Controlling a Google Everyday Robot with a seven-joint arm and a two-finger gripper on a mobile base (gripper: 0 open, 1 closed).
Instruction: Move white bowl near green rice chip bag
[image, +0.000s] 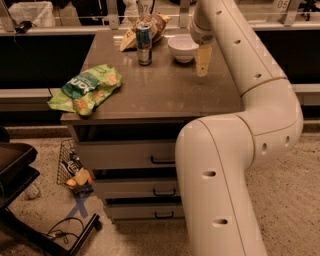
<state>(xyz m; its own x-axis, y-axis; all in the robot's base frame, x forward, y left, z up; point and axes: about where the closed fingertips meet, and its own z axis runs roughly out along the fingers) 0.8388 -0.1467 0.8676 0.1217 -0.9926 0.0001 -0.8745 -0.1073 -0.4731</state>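
Hanging just beside the white bowl (183, 47) is your gripper (202, 60); wide or narrow, you cannot tell.

The white arm (235, 150) bends at its elbow and reaches away, claw (202, 61) hanging downward at its far end.

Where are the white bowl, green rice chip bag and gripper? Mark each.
white bowl (183, 49), camera view, outer wall.
green rice chip bag (86, 89), camera view, front middle.
gripper (202, 62), camera view, tip, beside the bowl.
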